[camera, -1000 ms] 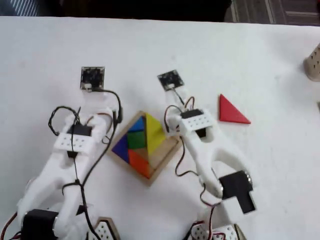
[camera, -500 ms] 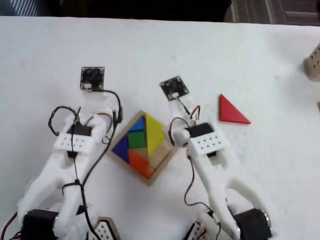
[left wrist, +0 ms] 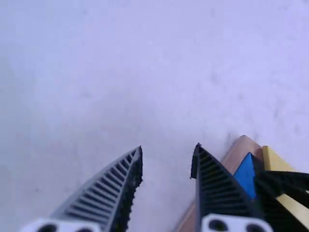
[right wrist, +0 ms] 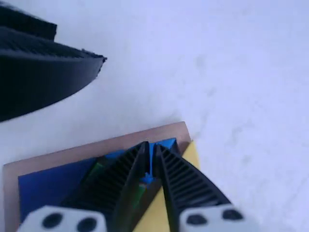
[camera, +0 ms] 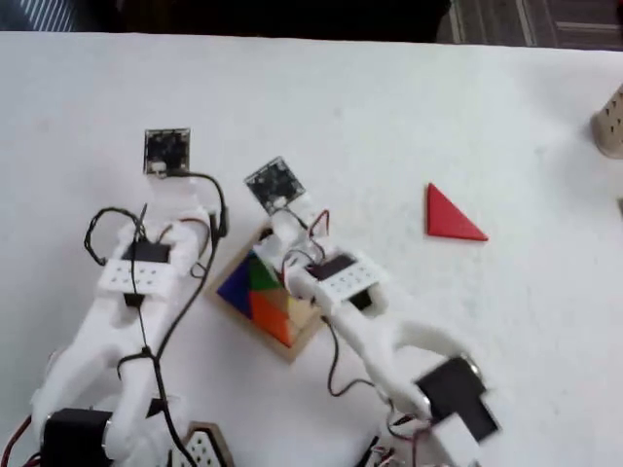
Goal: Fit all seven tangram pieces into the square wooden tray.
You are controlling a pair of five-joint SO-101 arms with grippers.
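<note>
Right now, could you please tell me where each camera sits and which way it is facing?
High view: fixed above the table, looking down on the wooden tray and red triangle; the left arm and right arm show.
Left wrist view: on the left arm's wrist, facing the table along its open left pincer.
Right wrist view: on the right arm's wrist, facing down over the tray along its closed right pincer.
Shared: both wrist views catch the same tray corner with the blue piece and yellow piece.

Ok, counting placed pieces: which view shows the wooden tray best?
The high view: it shows most of the wooden tray with its coloured pieces, partly under the right arm. The left wrist view catches one corner; the right wrist view a corner behind the right gripper.
</note>
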